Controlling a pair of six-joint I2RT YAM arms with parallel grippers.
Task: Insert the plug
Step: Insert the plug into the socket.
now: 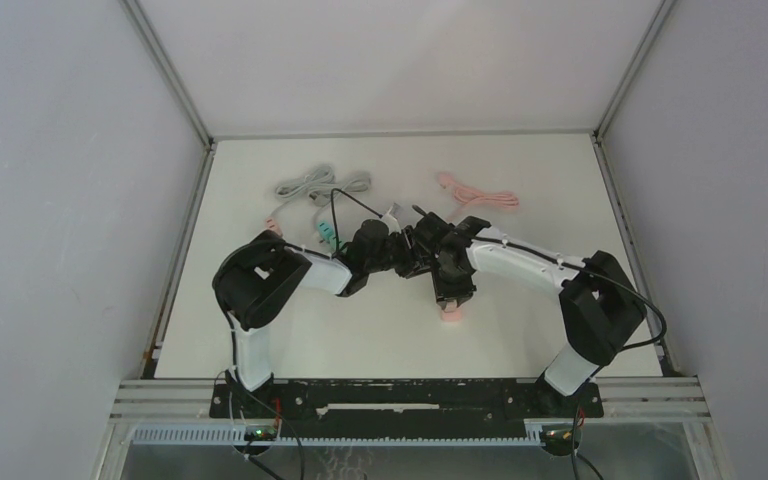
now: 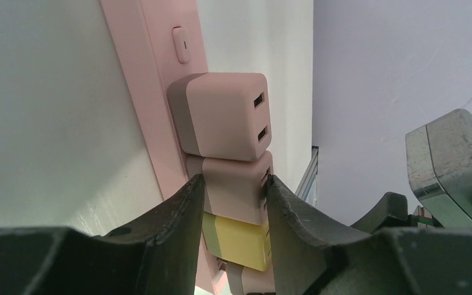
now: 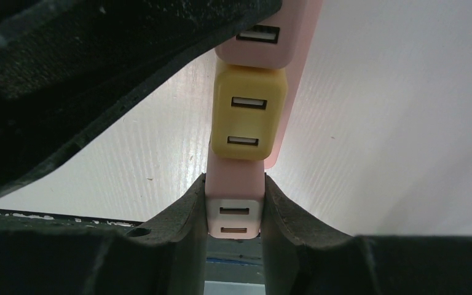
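A pink power strip (image 2: 153, 74) carries a row of cube plugs. My left gripper (image 2: 233, 181) is shut on the second pink plug (image 2: 230, 200), its fingers pressing both sides. Above it sits another pink plug (image 2: 227, 114), below it a yellow plug (image 2: 239, 243). In the right wrist view, my right gripper (image 3: 233, 181) is shut on a white-faced pink plug (image 3: 234, 212) at the strip's end, just before the yellow plug (image 3: 249, 114). In the top view both grippers meet at mid-table, left gripper (image 1: 400, 250) beside right gripper (image 1: 440, 265), with the strip's end (image 1: 450, 313) showing below them.
A grey cable (image 1: 310, 185) and a pink cable (image 1: 475, 193) lie coiled toward the back of the table. A small teal item (image 1: 325, 238) lies beside the left arm. Enclosure walls stand on both sides.
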